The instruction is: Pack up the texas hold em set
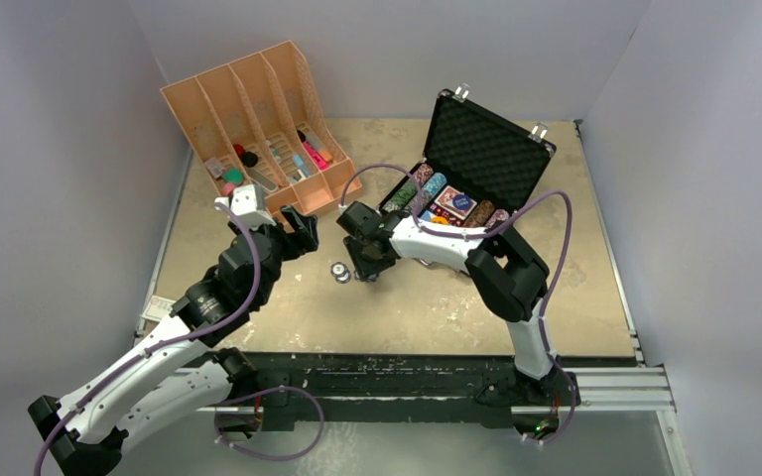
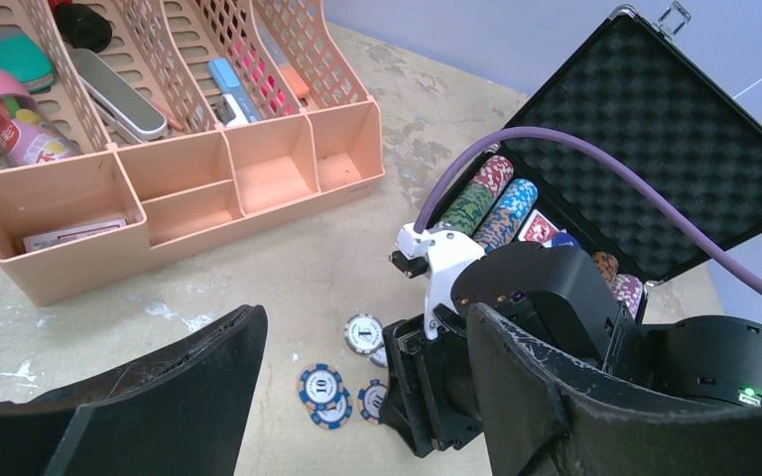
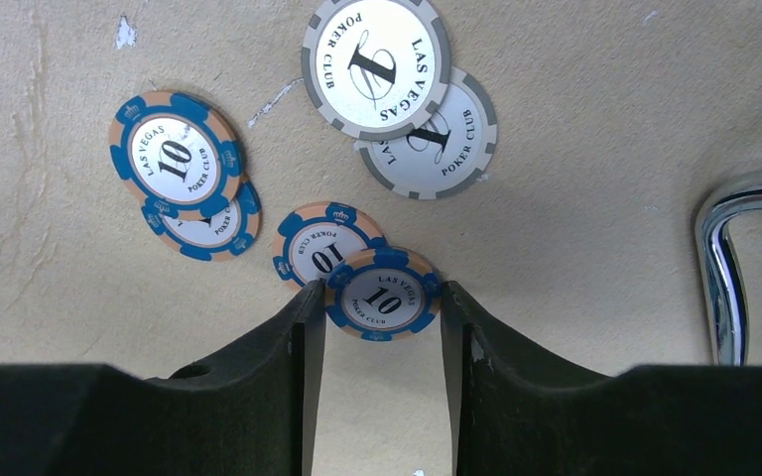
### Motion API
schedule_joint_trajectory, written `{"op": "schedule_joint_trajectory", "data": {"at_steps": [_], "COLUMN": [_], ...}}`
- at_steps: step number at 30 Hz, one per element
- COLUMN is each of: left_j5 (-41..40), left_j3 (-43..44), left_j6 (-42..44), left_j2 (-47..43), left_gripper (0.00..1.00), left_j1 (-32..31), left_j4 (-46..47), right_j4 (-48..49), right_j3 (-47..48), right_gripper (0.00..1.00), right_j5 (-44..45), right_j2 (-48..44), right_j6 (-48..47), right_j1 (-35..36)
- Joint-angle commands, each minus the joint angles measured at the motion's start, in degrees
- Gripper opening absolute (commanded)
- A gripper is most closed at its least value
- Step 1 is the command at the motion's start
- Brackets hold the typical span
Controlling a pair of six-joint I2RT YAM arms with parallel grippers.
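Clamping a blue ten chip (image 3: 383, 296) by its rim, the right jaws have a finger (image 3: 293, 342) on each side of it, both touching. Whether the chip is off the table (image 1: 437, 307) I cannot tell.

It overlaps a second blue ten (image 3: 316, 243), just outside the briefcase (image 1: 491, 149) on its handle side. The silver handle (image 3: 724, 268) shows at the edge of the right wrist view. A little farther from the briefcase lie a stacked pair of blue tens (image 3: 174, 159) and two overlapping grey ones (image 3: 377, 64). That makes six loose chips in all.

The left jaws stand released and empty, their fingers (image 2: 159, 397) wide apart. They hover on the far side of the loose chips from the briefcase.

The briefcase is open, its foam lid upright. Rows of striped chips (image 1: 425, 188) and a card deck (image 1: 453, 201) already sit in its base.

The packing looks mostly done. What seems left is carrying these last chips into the briefcase, one being taken now, then lowering the lid and fastening the latches. The orange organiser (image 1: 248, 109), close beside the briefcase, plays no part.
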Motion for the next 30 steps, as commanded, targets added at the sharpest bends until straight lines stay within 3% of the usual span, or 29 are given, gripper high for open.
{"op": "schedule_joint_trajectory", "data": {"at_steps": [1,30], "left_j5": [-1.3,-4.4], "left_j3": [0.3,0.4], "left_j6": [1.0,0.4], "left_j2": [-0.9,-2.1], "left_gripper": [0.73,0.73], "left_j1": [0.2,0.2], "left_j4": [1.2,-0.2], "right_j4": [-2.1,-1.1], "right_j3": [2.6,6.3], "right_gripper": [0.38,0.46], "right_j5": [2.3,-3.4], "right_j2": [-1.3,2.0], "right_j6": [0.6,-1.3], "right_j1": [0.2,0.7]}}
